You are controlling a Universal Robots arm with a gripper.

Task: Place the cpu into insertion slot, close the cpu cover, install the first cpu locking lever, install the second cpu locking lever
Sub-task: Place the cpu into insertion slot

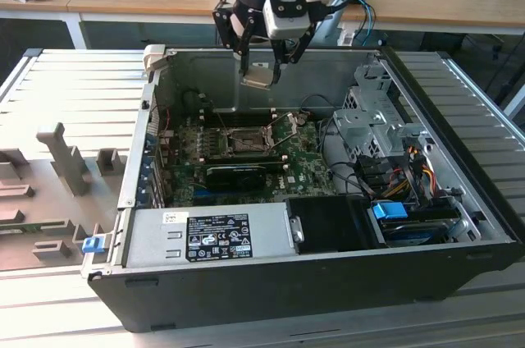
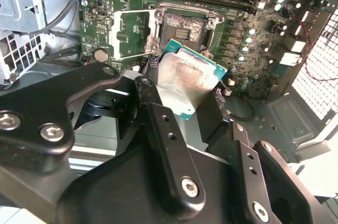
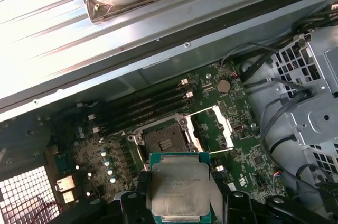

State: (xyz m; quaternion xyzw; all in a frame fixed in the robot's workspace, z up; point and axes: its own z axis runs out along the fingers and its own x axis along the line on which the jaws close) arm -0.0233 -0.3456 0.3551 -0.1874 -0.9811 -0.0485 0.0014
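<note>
Daylight from somewhere catches the pale metal face of the cpu (image 1: pixel 257 75), which the hand (image 1: pixel 261 69) has pinched between its two black fingers (image 2: pixel 168 145), closed on opposite edges of the chip. From where I stand, the chip hangs in the air inside the open computer case (image 1: pixel 328 274), near the back wall and well above the green motherboard (image 1: pixel 303 171), touching nothing but the fingers. It sits at a slight tilt in the exterior view. Below it the insertion slot (image 1: pixel 244 141) lies bare, a dark square centre inside a silvery rim, apart from the chip. In both wrist views the cpu cover (image 2: pixel 132 34) is swung open and lies just beside the slot (its square window shows the board through it), and the slot (image 3: pixel 163 140) sits just beyond the chip's far edge (image 3: pixel 179 189). Long black memory slots (image 3: pixel 142 108) run along the slot's far side. Nearer the front of the case lies the grey power supply box (image 1: pixel 205 237), and a metal drive cage (image 1: pixel 369 118) stands toward the exterior view's right. The case itself rests on a ribbed grey counter (image 1: pixel 74 85).
</note>
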